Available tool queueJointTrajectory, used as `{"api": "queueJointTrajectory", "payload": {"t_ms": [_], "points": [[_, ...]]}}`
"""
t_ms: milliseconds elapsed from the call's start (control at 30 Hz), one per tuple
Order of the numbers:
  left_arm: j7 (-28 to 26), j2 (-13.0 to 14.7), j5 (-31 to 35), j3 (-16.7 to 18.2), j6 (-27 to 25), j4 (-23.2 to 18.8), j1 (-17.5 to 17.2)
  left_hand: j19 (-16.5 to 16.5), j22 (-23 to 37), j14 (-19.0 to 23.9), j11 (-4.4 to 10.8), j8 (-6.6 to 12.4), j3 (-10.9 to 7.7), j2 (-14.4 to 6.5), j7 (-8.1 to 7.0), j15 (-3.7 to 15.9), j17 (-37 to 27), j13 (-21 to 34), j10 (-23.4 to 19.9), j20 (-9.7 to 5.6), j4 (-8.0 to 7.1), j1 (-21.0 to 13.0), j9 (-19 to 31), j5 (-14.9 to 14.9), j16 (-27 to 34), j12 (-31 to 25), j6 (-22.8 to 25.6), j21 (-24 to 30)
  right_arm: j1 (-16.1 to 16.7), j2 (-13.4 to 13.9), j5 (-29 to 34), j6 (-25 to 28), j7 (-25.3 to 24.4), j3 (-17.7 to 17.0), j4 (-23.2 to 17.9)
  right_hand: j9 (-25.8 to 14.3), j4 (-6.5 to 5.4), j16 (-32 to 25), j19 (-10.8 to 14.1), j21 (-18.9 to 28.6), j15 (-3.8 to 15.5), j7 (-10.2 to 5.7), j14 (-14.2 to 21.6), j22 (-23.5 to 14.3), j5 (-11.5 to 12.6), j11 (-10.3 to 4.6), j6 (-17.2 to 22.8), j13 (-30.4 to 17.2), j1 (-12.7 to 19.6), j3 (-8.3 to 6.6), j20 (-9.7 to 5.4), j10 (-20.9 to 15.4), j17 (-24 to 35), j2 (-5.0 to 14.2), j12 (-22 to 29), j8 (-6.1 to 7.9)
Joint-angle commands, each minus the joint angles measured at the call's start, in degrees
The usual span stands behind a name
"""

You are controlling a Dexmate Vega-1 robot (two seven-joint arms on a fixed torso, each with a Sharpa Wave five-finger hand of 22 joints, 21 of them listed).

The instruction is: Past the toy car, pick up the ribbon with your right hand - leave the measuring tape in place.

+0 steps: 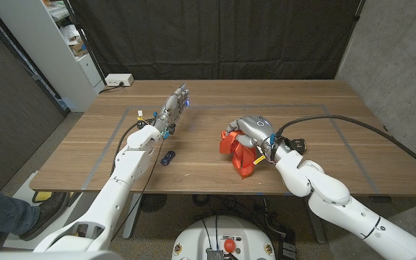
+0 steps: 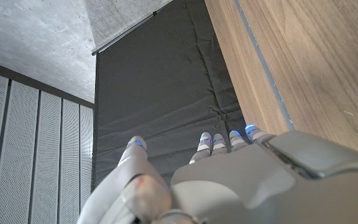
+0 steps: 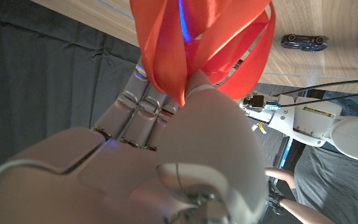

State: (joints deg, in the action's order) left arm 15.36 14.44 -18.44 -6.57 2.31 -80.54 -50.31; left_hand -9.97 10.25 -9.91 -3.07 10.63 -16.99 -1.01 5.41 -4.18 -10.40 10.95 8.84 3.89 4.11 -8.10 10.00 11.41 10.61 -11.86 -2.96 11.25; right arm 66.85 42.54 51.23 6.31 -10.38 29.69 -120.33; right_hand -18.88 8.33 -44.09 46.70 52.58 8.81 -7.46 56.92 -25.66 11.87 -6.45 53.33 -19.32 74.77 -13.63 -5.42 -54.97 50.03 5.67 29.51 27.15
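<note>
My right hand (image 1: pixel 255 132) grips a bunch of orange-red ribbon (image 1: pixel 236 154) right of the table's middle; loops of ribbon hang below the hand toward the wood. In the right wrist view the ribbon (image 3: pixel 197 43) is bunched at the fingers of that hand (image 3: pixel 166 155). A small dark blue toy car (image 1: pixel 167 157) sits on the table left of the ribbon, also seen as the toy car (image 3: pixel 303 42) in the right wrist view. My left hand (image 1: pixel 173 108) holds nothing, fingers straight and apart, behind the car; its palm side shows in the left wrist view.
The wooden table (image 1: pixel 323 170) has thin tape lines marked on it. A white power strip (image 1: pixel 118 80) lies at the back left edge. A white shelf (image 1: pixel 63 43) stands left of the table. A person's leg and shoe (image 1: pixel 6 213) show at the left front.
</note>
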Motion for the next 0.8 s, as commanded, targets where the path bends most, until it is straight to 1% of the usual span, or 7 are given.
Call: {"api": "queueJointTrajectory", "payload": {"t_ms": [33, 800], "points": [[-0.24, 0.21, 0.15, -0.17, -0.51, -0.92, -0.26, -5.07, 0.21, -0.86, -0.03, 0.33, 0.05, -0.49, 0.21, -0.44, -0.20, 0.17, -0.13, 0.39, 0.31, -0.26, 0.33, -0.30, 0.34, -0.23, 0.21, 0.20, 1.00, 0.60, 0.64, -0.49, 0.43, -1.90, -2.41, -0.02, -0.09, -0.02, -0.34, 0.69, 4.41, -0.14, 0.74, -0.23, 0.09, -2.07, 0.49, -6.97, 0.59, 0.47, -4.70, -2.53, 0.28, 0.03, 2.80, -0.01], [-0.43, 0.07, 0.18, -0.48, -0.55, -1.13, -0.35, -5.13, 0.21, -0.85, -0.02, 0.30, 0.08, -0.55, 0.25, -0.47, -0.20, 0.17, -0.19, 0.47, 0.41, -0.22, 0.33, -0.31, 0.34, -0.25, 0.21, 0.18, 2.13, 0.69, -1.57, -1.25, 2.93, -5.98, -5.39, -0.21, -0.17, 0.08, -0.69, 3.19, 4.42, 0.06, 1.58, -0.33, 0.14, -1.85, 0.71, -7.40, 0.86, 1.11, -4.86, -3.06, 0.98, -0.01, 2.49, -0.13]]}}
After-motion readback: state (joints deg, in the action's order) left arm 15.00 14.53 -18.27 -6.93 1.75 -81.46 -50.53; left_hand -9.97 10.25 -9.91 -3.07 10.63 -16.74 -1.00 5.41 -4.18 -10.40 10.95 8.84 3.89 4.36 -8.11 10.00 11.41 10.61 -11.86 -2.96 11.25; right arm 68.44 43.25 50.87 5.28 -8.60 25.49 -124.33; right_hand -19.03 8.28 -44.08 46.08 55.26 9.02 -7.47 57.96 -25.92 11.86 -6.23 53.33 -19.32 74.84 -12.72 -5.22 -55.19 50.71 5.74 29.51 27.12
